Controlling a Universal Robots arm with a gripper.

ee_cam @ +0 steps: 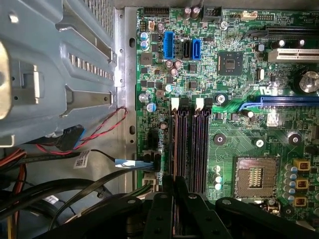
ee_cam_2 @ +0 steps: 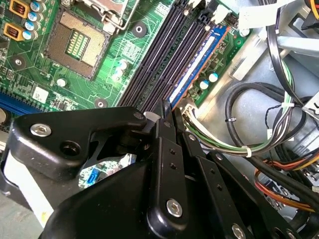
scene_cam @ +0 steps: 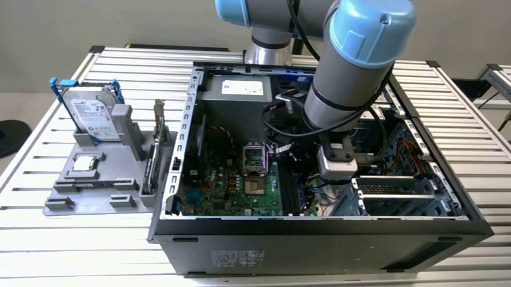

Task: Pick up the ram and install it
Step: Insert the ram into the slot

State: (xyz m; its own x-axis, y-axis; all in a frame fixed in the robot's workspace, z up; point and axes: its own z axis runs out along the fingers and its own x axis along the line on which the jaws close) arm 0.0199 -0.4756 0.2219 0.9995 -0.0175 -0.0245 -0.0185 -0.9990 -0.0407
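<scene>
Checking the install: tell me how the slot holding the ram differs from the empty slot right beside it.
The filled slot is outermost, nearest the loose cables; the empty slot lies toward the processor socket. The filled slot carries the blue ram; the empty slot shows a bare dark channel. The gripper sits over the filled slot's end. Both are long, black and parallel.

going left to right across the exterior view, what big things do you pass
hard drive standing in the grey holder → expansion card → motherboard in the open computer case → gripper → drive cage
</scene>
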